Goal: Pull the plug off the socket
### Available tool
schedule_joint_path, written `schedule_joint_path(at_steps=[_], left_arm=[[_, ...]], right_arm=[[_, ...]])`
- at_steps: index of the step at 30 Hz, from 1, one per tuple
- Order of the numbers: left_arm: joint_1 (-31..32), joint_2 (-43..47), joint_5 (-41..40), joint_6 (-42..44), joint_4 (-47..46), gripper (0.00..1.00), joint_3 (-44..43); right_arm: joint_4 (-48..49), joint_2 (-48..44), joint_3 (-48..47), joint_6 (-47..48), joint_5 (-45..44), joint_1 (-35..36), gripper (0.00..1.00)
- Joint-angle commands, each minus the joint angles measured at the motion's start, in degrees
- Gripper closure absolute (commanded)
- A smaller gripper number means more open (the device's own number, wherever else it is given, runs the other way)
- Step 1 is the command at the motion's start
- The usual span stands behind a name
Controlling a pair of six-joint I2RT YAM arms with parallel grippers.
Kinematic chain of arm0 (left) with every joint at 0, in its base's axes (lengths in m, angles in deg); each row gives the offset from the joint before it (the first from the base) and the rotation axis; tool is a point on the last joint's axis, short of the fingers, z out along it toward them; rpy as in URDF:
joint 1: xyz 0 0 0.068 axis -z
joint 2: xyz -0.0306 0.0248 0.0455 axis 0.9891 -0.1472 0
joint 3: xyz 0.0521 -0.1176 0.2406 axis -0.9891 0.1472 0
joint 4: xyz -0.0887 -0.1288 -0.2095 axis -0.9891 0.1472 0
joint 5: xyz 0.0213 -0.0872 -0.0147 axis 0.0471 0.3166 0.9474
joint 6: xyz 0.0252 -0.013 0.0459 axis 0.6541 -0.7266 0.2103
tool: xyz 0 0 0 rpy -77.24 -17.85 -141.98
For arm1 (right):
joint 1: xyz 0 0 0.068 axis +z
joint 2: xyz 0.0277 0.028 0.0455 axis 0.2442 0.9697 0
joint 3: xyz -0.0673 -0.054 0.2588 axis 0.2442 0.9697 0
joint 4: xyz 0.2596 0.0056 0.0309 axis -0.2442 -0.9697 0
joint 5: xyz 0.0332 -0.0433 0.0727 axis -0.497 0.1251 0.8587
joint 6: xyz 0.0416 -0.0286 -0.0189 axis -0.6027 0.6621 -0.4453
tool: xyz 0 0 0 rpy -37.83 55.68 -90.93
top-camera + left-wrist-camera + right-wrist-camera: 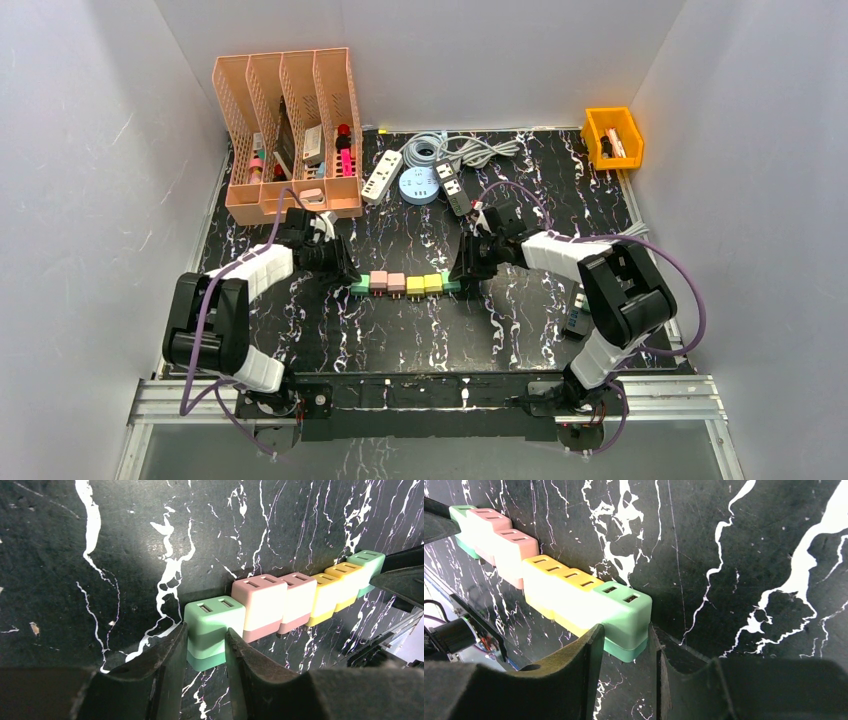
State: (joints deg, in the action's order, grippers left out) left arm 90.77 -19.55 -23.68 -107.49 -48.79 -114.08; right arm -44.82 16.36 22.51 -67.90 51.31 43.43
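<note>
Evidently both ends held: the pull turns on the row's long axis

- A row of plug blocks [405,284] is seen lying on the desk [520,330], roughly midway between the two arms. Its long axis runs left to right across the top view.
- Order noted from the left: green, pink, pink, yellow, yellow, green. Each block is seated hard against its neighbour, with no gap visible.
- The left gripper [206,642] is clamped on the left green block [212,615], one finger pressed to each side face. The first pink block [260,597] touches it on the inner side.
- The right gripper [625,632] is closed on the right green block [624,605] in the same manner, with a yellow block [559,582] joined to it inward.
- Each gripper is set at its own end of the row, pointing mostly down at its end block, so the other blocks lie off to the side of both. Neither arm is nearer; the row is shared between them.
- Slotted faces are seen on top in both wrist views, and short pins are glimpsed beneath. How the blocks lock together cannot be made out.
- Judgement: a separation is best sought by drawing one end outward along the row while the other end is held fast. Any sideways or twisting pull is likely to bend the whole chain rather than free a single block
</note>
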Motion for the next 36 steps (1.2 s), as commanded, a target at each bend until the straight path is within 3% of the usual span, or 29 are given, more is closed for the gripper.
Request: schedule_joint_path(at_steps=[1, 36], left_arm=[[1.66, -0.97, -1.26, -0.57, 1.77, 0.68, -1.66], [3.50, -1.24, -1.00, -1.90, 0.71, 0.62, -3.35]], right_arm=[[-0.70, 1.16, -2.30, -0.45, 0.09, 0.63, 0.55], [-1.74, 1.18, -4.84, -0.89, 1.09, 1.21, 0.55]])
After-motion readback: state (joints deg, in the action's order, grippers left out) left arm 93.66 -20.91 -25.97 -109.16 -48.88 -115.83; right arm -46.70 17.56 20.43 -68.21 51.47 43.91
